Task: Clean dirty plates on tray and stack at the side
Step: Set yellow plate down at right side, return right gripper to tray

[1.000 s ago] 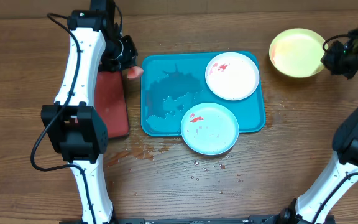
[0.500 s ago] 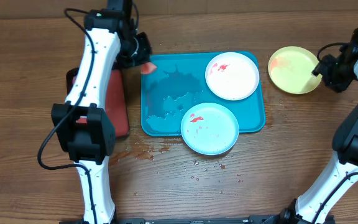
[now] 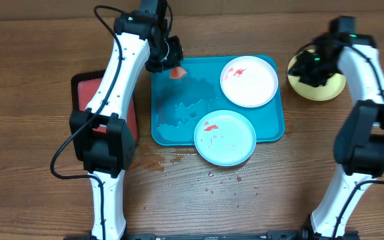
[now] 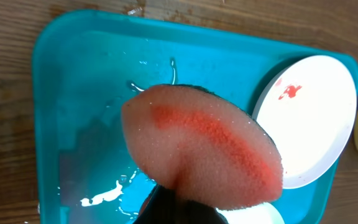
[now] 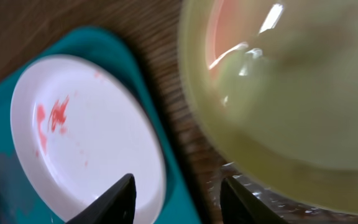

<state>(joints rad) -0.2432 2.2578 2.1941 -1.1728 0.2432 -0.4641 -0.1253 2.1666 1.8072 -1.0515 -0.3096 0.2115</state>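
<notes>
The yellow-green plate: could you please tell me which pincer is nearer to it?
Right. The right pincer is over the yellow-green plate's tray-side edge; the left pincer, holding a sponge, is over the tray's far-left corner.

The pink sponge (image 4: 204,146) is hiding the fingertips of the left gripper (image 4: 178,202) and a piece of the tray (image 4: 73,93). The yellow-green plate (image 5: 291,93) is looking blurry and is running off the picture's top and right edges. The left arm (image 3: 111,80) is covering part of the red tray (image 3: 89,93).
</notes>
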